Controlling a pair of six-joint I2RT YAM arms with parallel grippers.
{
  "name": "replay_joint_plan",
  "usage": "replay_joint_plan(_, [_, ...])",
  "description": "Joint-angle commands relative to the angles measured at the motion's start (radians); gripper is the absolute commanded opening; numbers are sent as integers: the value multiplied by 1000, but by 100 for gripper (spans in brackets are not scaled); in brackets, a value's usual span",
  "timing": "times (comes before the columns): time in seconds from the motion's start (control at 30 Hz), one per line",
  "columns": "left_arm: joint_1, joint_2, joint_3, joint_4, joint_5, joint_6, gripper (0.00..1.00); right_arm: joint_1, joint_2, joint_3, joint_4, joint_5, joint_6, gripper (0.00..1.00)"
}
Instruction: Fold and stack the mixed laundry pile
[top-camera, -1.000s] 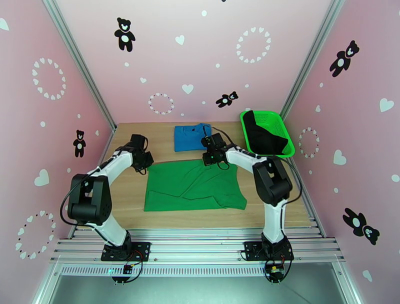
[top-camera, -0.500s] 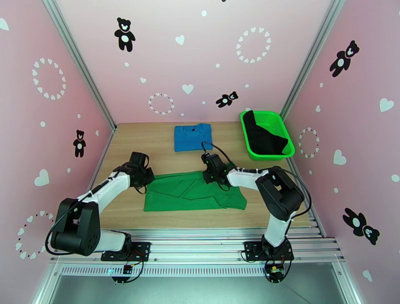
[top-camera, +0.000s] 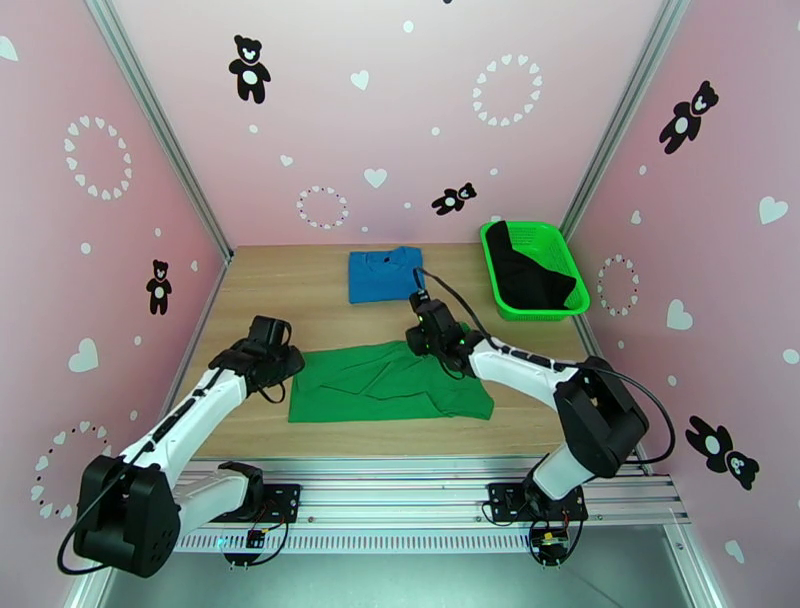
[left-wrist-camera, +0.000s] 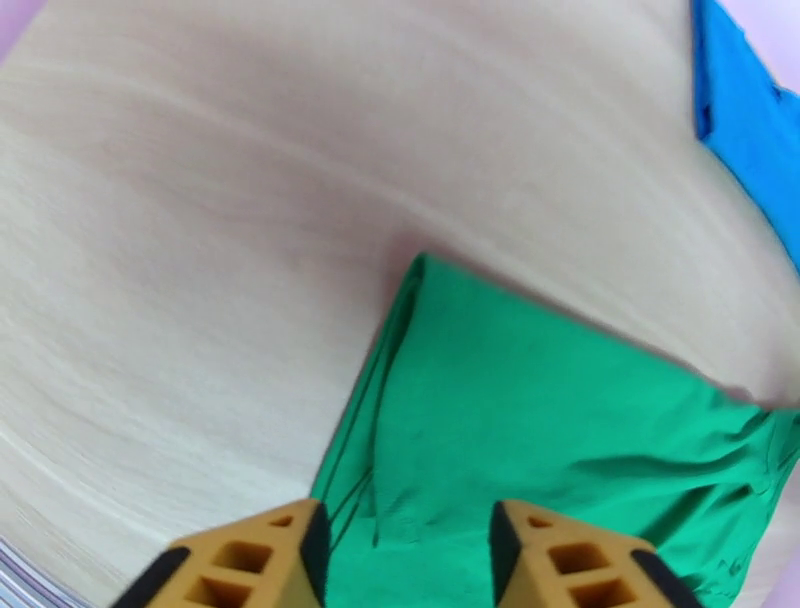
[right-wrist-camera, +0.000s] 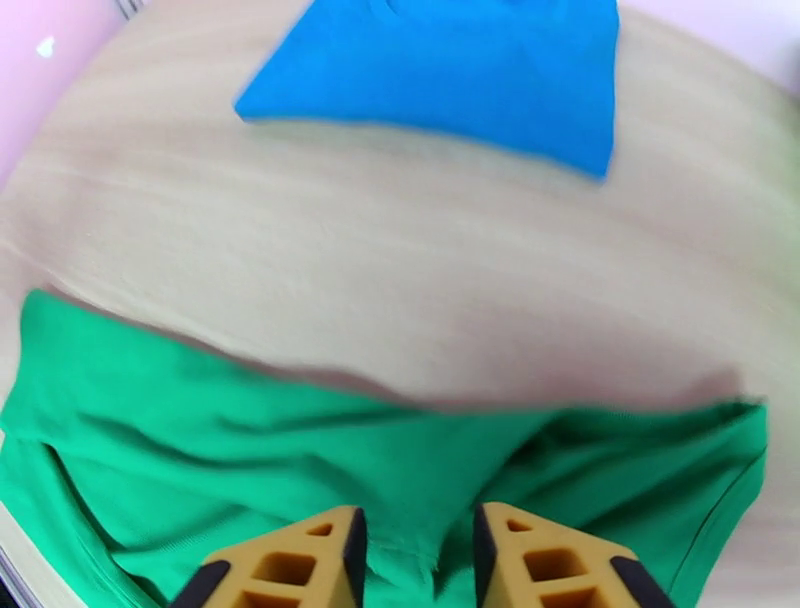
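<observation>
Green shirt (top-camera: 385, 380) lies folded over mid-table; blue shirt (top-camera: 385, 275) behind it, black one (top-camera: 525, 272) in basket (top-camera: 489, 258). Left gripper (left-wrist-camera: 405, 530) and right gripper (right-wrist-camera: 417, 535): fingers apart at the fold's far edge, nothing clamped. Risk: top layer snagged by a fingertip on lift-off, fold dragged open or skewed.
</observation>
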Motion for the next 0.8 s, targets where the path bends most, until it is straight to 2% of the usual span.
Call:
replay_joint_plan(0.0, [-5,111,66,7,27,18,21,5,111,85,-84,-29,11,24])
replay_joint_plan(0.07, [-6,185,79,55,63,18,13,6,160,115,-95,-44,24,16])
replay_joint_plan(0.17, [-8,253,81,94,89,9,8,8,180,96,-106,-75,63,9])
replay_joint_plan(0.37, [-10,302,45,99,55,12,8,53,132,-72,-50,-56,151,4])
replay_joint_plan(0.53, [-8,381,10,123,-12,1,8,54,170,-89,-35,-41,180,4])
replay_joint_plan(0.67, [3,397,28,132,-64,5,9,53,124,-36,-128,13,154,11])
replay_joint_plan(0.77, [11,336,77,89,-97,12,16,50,24,-3,-261,86,135,27])
